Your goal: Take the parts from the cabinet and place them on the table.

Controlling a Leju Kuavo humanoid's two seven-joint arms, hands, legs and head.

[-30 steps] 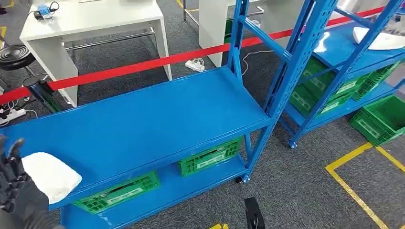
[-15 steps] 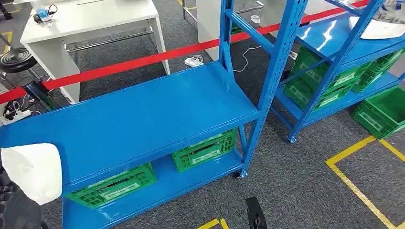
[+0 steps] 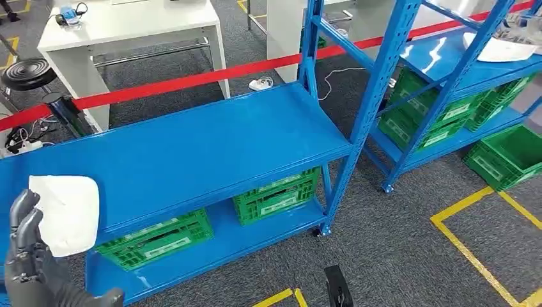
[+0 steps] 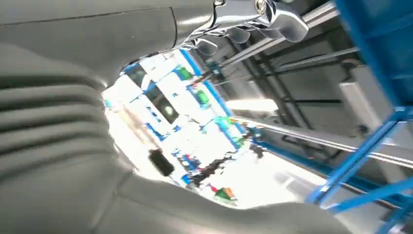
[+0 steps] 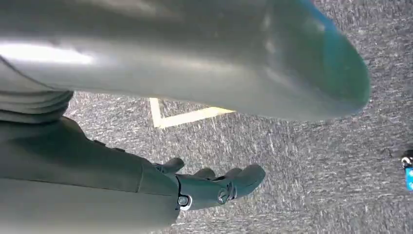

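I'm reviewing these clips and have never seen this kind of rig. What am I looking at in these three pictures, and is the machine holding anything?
This is a two-legged humanoid robot with two arms, each ending in a many-fingered hand. The wide picture is from its head, looking down at a blue shelf rack. A white part lies at the shelf's near left end, with green crates on the level below. The left hand is raised beside the white part, fingers apart, not gripping it. The other two pictures come from cameras at the wrists. The right hand hangs over grey carpet marked with yellow tape, holding nothing.
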